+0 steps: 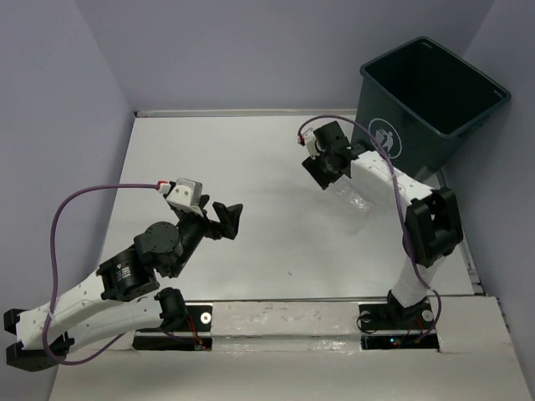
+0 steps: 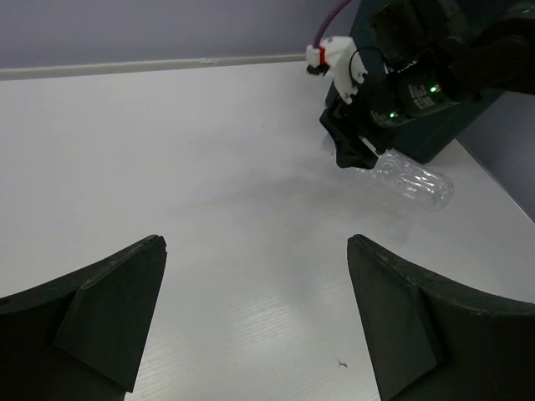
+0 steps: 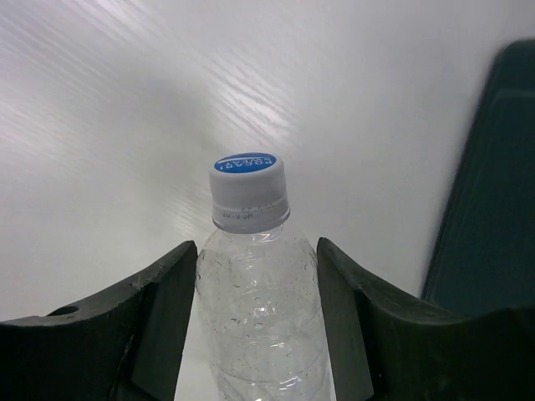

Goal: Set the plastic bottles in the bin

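1. The right pincer (image 1: pixel 328 167) was closed onto a clear plastic bottle (image 3: pixel 259 309), its two dark fingers (image 3: pixel 159 317) pressed against either side of the bottle just below the neck.
2. The bottle's white cap (image 3: pixel 247 188), topped in blue, tilted up towards the wrist camera over the white surface (image 1: pixel 251 159).
3. In the top view the bottle's body showed beneath the right arm, near the front of the dark green bin (image 1: pixel 418 142) but outside it.
4. Whether the bottle lay on the surface or hung just above it could not be told.
5. The bin stood at the far right corner, a white pictogram on the wall facing the arms.
6. The left pincer (image 1: pixel 226 219) was spread wide with nothing between its fingers (image 2: pixel 109 317), held over the middle of the surface, well apart from the bottle.
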You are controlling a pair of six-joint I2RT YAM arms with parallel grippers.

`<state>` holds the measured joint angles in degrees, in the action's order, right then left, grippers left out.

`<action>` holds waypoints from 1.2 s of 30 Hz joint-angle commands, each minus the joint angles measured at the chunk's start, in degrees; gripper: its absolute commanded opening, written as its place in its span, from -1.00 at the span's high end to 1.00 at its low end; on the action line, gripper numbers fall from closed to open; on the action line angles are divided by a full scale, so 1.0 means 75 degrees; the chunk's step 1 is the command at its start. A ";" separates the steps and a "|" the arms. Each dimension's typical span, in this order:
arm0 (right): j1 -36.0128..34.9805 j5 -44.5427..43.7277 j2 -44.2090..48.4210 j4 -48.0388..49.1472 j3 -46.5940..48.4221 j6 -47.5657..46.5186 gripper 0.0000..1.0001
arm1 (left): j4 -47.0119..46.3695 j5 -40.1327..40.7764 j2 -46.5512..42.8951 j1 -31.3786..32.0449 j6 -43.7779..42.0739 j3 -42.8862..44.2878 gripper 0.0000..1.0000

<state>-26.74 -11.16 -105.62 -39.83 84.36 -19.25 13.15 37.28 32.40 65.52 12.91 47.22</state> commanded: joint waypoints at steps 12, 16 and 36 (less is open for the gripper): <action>-0.0419 -0.0321 0.4028 0.4017 0.0925 0.1304 0.56 | -0.0194 0.0186 -0.0113 -0.0028 -0.0022 -0.0003 -0.98; -0.0104 -0.2073 0.3819 0.5648 0.1709 0.0401 0.61 | -0.0241 0.0034 -0.0242 -0.0028 -0.0022 -0.0015 -0.98; 0.3191 -0.1410 0.3206 0.7223 0.1432 0.2211 -0.99 | -0.0522 0.0116 -0.0734 -0.0028 -0.0057 -0.0167 -0.98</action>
<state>-2.35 -32.01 -90.63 14.59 96.90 -15.77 12.45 36.32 27.81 65.52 12.91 46.89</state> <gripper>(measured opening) 0.994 0.990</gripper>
